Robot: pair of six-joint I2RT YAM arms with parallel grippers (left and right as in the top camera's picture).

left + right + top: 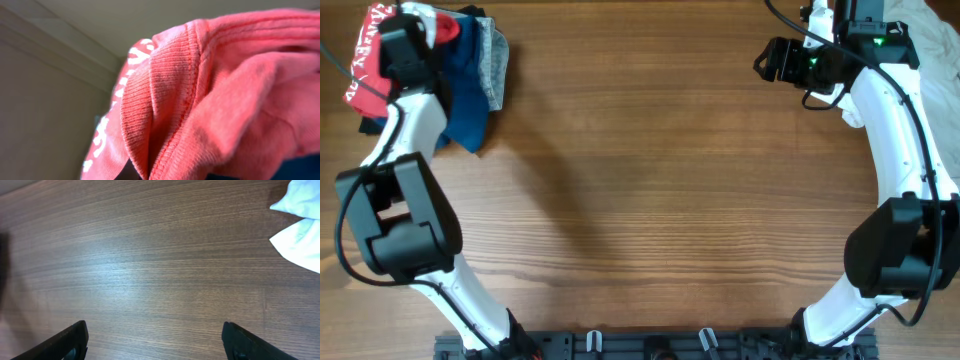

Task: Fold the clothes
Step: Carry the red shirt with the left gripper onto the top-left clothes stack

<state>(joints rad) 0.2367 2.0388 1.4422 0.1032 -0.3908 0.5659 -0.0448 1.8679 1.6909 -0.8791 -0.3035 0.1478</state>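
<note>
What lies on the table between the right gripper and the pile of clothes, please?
Nothing: the overhead view shows only bare wooden table between the right gripper and the pile of clothes.

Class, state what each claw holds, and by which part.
Right claw: open, nothing held. Left claw: holding the red garment, near its ribbed edge.
</note>
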